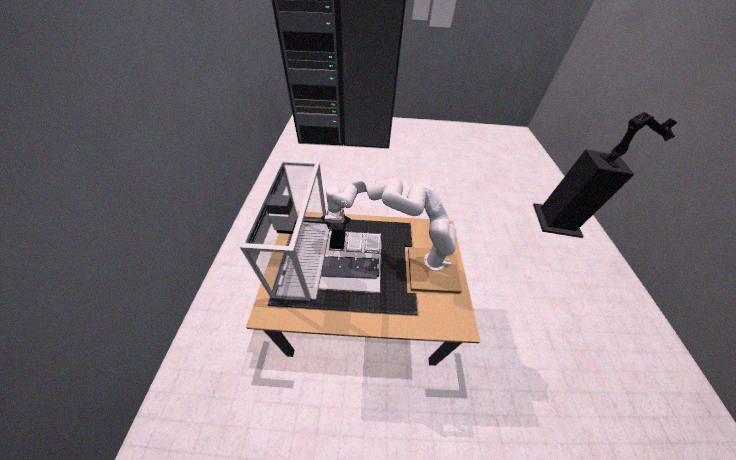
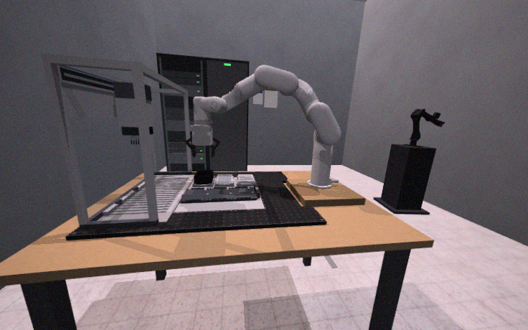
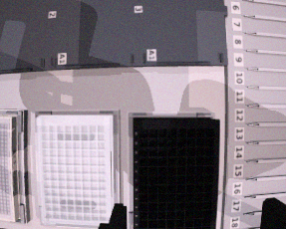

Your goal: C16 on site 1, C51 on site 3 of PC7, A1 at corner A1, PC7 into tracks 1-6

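Observation:
My gripper is open and empty, fingers down, above the black deep-well block C51, which sits in nest S3. The white 96-well plate C15 is in S2. The 384-well plate C16 is in S1, cut off in the wrist view. The dark grey carrier PC7 lies on the apron, no plates on it. Its far end is short of the rails; its nest-side edge is near labels 9 and 10.
A light frame stands over the rails, with its posts left of my gripper in the top and exterior views. The apron shows between the carrier and the nests. No lit track lamp can be made out.

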Controlling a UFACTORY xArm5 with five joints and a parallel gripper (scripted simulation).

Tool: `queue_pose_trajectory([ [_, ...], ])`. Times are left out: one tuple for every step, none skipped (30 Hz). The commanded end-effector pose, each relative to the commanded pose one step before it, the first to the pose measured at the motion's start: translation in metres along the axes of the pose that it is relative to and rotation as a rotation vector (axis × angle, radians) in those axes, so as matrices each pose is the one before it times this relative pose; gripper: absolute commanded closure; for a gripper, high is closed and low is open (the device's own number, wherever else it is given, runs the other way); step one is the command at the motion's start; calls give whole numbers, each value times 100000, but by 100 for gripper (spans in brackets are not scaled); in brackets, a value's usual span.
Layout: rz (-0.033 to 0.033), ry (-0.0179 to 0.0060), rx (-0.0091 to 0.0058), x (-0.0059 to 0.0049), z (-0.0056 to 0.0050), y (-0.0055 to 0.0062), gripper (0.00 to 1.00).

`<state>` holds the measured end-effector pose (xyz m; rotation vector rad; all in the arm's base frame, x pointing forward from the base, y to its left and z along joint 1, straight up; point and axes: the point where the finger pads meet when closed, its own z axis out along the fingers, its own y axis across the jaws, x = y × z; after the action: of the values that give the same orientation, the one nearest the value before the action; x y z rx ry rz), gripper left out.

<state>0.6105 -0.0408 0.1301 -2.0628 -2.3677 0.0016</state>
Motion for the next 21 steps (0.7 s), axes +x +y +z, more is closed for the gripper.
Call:
queue_pose_trajectory([
  [0, -386, -467, -29, 437, 136, 0],
  [0, 0, 0, 0, 167, 0, 0],
  [0, 0, 0, 0, 167, 0, 0],
  [0, 0, 0, 0, 167, 0, 0],
  [0, 0, 0, 0, 167, 0, 0],
  [0, 0, 0, 0, 0, 0, 0],
  [0, 0, 0, 0, 0, 0, 0],
  [0, 0, 0, 0, 167, 0, 0],
  [0, 0, 0, 0, 167, 0, 0],
  [0, 0, 0, 0, 167, 0, 0],
  [0, 0, 0, 0, 167, 0, 0],
  [0, 0, 0, 0, 167, 0, 0],
  [0, 0, 0, 0, 167, 0, 0],
  [0, 0, 0, 0, 167, 0, 0],
  [0, 0, 0, 0, 167, 0, 0],
  [0, 0, 0, 0, 167, 0, 0],
  [0, 0, 0, 0, 167, 0, 0],
  [0, 0, 0, 0, 167, 0, 0],
  [0, 0, 0, 0, 167, 0, 0],
  [0, 0, 0, 0, 167, 0, 0],
  [0, 0, 0, 0, 167, 0, 0],
])
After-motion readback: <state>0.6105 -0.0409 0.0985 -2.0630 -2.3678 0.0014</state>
